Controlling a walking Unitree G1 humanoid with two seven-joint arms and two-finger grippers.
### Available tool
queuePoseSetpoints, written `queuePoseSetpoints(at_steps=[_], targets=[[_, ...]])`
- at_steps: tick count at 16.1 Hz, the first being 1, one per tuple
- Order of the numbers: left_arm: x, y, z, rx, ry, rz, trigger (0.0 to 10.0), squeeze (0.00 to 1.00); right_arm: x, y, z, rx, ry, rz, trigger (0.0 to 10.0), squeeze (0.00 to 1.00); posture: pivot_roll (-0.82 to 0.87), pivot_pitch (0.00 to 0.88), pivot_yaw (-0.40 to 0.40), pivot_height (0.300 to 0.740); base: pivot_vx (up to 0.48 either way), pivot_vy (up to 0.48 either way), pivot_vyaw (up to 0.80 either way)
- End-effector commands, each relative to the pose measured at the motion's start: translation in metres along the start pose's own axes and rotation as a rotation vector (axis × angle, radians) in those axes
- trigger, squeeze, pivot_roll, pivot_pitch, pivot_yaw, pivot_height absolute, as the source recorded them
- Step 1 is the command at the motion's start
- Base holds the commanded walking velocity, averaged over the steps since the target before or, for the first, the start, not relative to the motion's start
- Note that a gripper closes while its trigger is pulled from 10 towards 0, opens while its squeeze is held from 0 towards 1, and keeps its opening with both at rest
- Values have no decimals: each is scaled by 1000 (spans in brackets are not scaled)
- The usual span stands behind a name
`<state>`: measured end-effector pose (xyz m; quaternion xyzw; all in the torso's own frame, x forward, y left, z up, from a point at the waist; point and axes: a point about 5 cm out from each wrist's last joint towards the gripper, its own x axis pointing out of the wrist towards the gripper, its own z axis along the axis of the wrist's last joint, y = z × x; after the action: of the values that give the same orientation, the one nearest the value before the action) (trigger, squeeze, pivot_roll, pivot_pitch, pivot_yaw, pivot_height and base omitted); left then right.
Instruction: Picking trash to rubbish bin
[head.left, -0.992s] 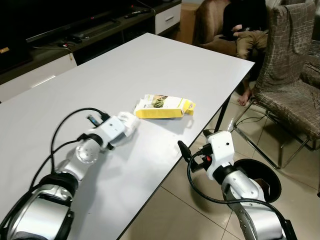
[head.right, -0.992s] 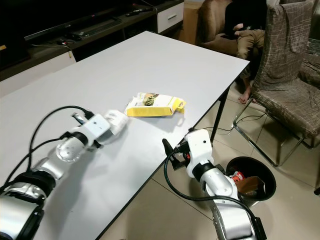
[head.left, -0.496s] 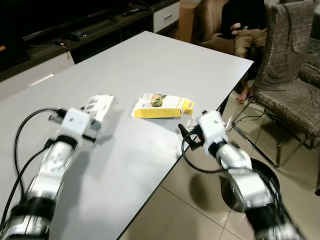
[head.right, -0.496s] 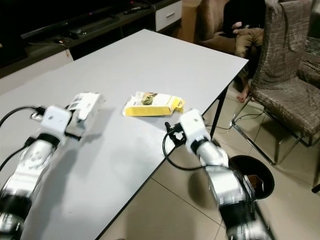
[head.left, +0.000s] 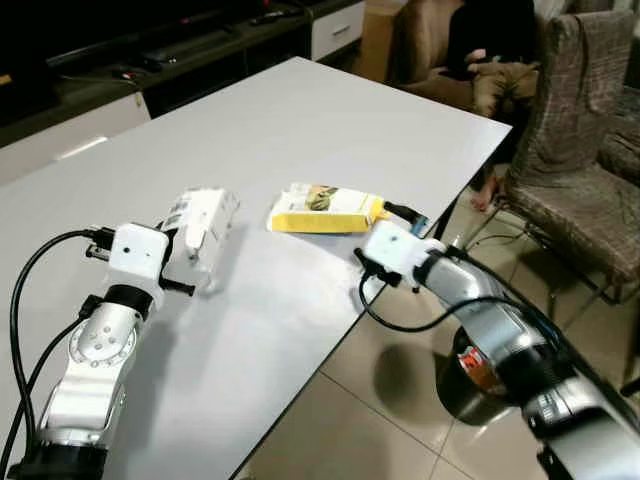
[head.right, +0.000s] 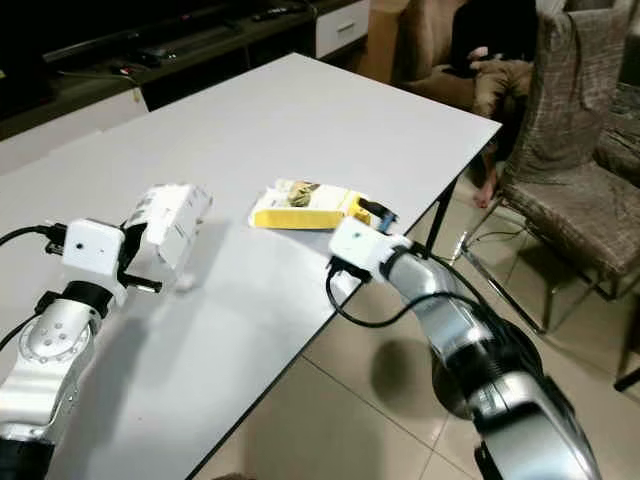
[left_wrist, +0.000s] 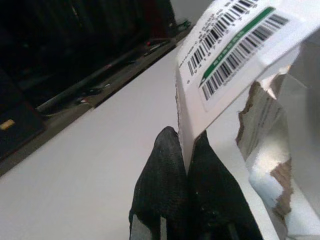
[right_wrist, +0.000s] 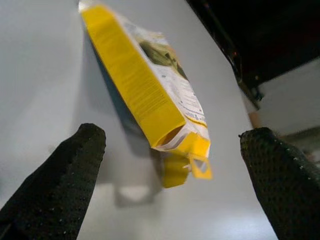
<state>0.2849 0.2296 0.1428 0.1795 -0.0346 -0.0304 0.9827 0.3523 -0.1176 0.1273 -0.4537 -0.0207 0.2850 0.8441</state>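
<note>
The yellow box (head.left: 328, 208) lies flat near the white worktop's (head.left: 330, 120) right edge, just beyond the right gripper (right_wrist: 170, 165), whose fingers spread wide toward its torn end. On the left, the left gripper (left_wrist: 187, 165) pinches a torn white carton (head.left: 200, 228), lifted off the worktop. A black bin (head.left: 472, 368) stands on the floor at right, partly hidden by the arm, contents unclear.

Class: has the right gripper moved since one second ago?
Yes. The right gripper moved from beside the table edge to the yellow box.

My left tool (left_wrist: 186, 165) has matt, pebbled black rubber fingers pinching torn white cardboard (left_wrist: 240, 65), brown at the rip. Yellow carton (right_wrist: 150, 90) looks like smooth printed paperboard; the tabletop (head.left: 300, 130) is smooth, faintly glossy white.
</note>
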Motion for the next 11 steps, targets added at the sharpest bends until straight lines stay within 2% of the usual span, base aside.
queuePoseSetpoints(at_steps=[1,4,7,11], targets=[[-6,-5,7,-35,2,-46,0,0,6,-4,-2,-136,13,8,10000,0,25,34,-1,740,0,0,0],[-14,-6,13,-35,7,-68,0,0,12,-4,-3,-212,25,22,10000,0,45,52,-8,740,0,0,0],[-25,3,21,-9,27,-62,0,0,22,-8,1,-349,16,-19,10000,0,90,85,-11,740,0,0,0],[-31,13,30,17,54,-52,0,0,31,-8,8,-470,-13,-76,10000,0,134,116,-9,740,0,0,0]])
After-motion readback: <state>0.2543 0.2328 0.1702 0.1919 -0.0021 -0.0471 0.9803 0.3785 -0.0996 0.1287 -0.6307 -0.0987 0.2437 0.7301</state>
